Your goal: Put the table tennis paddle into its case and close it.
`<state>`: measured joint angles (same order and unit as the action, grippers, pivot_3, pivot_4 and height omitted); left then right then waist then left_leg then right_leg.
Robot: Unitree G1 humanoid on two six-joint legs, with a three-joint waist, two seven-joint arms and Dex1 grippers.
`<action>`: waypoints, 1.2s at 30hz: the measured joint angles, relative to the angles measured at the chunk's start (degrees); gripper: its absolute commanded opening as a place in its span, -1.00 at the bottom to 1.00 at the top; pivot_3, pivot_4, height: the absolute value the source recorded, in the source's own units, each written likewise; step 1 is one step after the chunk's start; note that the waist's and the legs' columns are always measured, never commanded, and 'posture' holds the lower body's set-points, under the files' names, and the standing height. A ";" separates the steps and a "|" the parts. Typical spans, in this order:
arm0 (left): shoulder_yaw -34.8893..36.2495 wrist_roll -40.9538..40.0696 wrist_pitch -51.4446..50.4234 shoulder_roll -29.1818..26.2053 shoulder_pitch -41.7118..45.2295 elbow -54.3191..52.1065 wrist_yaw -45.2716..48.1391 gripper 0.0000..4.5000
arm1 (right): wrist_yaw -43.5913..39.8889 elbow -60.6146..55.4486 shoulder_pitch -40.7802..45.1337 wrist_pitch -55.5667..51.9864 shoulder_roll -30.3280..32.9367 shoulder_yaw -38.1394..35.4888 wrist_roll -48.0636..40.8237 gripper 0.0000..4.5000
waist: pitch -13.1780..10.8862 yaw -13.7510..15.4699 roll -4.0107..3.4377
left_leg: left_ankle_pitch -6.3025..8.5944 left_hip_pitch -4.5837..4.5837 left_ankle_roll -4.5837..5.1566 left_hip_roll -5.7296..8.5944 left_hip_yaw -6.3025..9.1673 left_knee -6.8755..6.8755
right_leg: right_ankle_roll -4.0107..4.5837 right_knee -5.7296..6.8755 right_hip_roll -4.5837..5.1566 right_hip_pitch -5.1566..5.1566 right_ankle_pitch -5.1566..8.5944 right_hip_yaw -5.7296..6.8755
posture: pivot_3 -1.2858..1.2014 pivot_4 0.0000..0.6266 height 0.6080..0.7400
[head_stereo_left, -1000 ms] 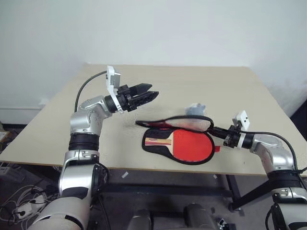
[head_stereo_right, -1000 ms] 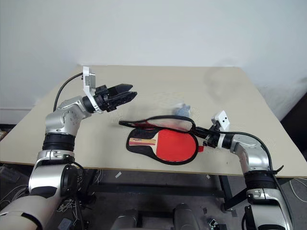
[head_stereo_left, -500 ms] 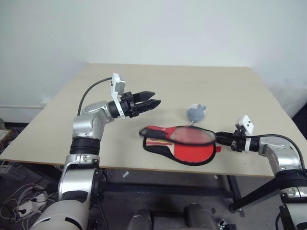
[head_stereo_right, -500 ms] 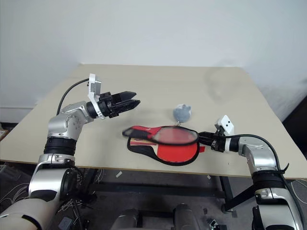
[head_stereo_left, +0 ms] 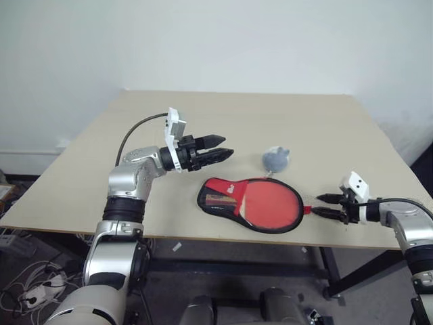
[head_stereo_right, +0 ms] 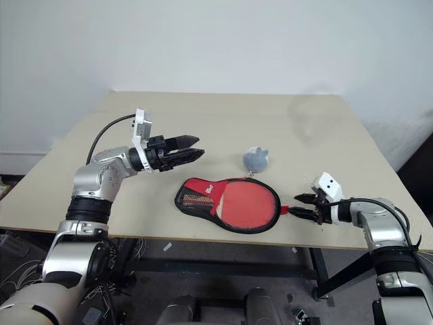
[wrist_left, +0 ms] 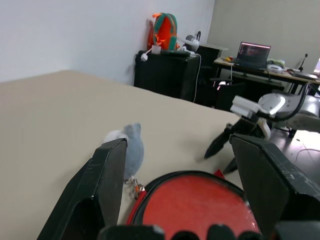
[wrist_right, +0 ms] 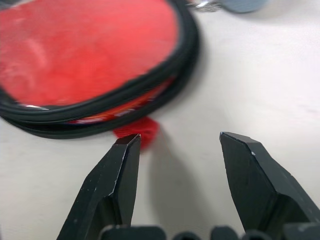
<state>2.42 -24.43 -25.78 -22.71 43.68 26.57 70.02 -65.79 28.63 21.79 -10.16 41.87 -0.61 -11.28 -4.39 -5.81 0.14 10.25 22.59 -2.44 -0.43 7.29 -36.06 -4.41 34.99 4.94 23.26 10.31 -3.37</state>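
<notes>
The case (head_stereo_left: 215,188) lies flat near the table's front edge, its lid down over the table tennis paddle (head_stereo_left: 270,203). The paddle's red face and wooden handle (head_stereo_left: 220,200) show through the clear side. In the right wrist view the case's two black zipper edges (wrist_right: 125,92) lie one on the other with a thin red gap between them. My right gripper (head_stereo_left: 326,206) stands open just right of the case, beside its small red tab (wrist_right: 137,129), holding nothing. My left gripper (head_stereo_left: 222,148) hangs open above the table, behind and left of the case.
A grey fluffy pom-pom (head_stereo_left: 275,158) on a keyring lies just behind the case, attached at its edge. The tan table (head_stereo_left: 223,115) is bare at the back and left. Its front edge runs close below the case.
My right gripper let go of the raised case lid, opened, and drew back to the right. The lid dropped flat over the paddle. My left gripper sank a little towards the case.
</notes>
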 measured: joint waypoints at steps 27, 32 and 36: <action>-9.02 12.00 10.45 -1.39 -2.49 6.46 -1.22 -0.90 | 17.92 -14.44 -0.20 -4.72 -12.55 -4.84 -4.53 0.23 | 0.00 0.18 0.01 | 0.00 0.02 0.01 -0.01 -0.13 0.04 | -0.02 -0.01 -0.02 0.06 -0.01 -0.16 | 0.03 -1.00 1.00; -9.40 13.13 11.14 -1.66 -3.80 7.58 -1.65 -0.90 | 19.76 -17.53 -2.41 -5.54 -14.01 -4.77 -4.55 0.23 | 0.00 0.05 0.01 | 0.00 0.01 0.00 -0.02 -0.14 0.07 | -0.02 0.00 -0.02 0.09 -0.01 -0.17 | 0.03 -1.00 1.00; -9.39 13.50 11.14 -2.76 -4.98 7.78 -1.54 -0.90 | 20.94 -18.46 -2.62 -5.88 -14.46 -4.77 -4.55 0.23 | 0.00 0.08 0.01 | 0.00 0.01 0.00 -0.02 -0.14 0.07 | -0.02 -0.01 -0.02 0.09 -0.01 -0.18 | 0.03 -1.00 1.00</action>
<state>-6.97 -10.93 -14.64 -25.47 38.70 34.35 68.48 -44.85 10.17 19.17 -16.04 27.41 -5.37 -15.82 -4.39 -5.73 0.15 10.26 22.61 -2.44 -0.45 7.15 -35.99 -4.43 34.98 4.93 23.35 10.30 -3.55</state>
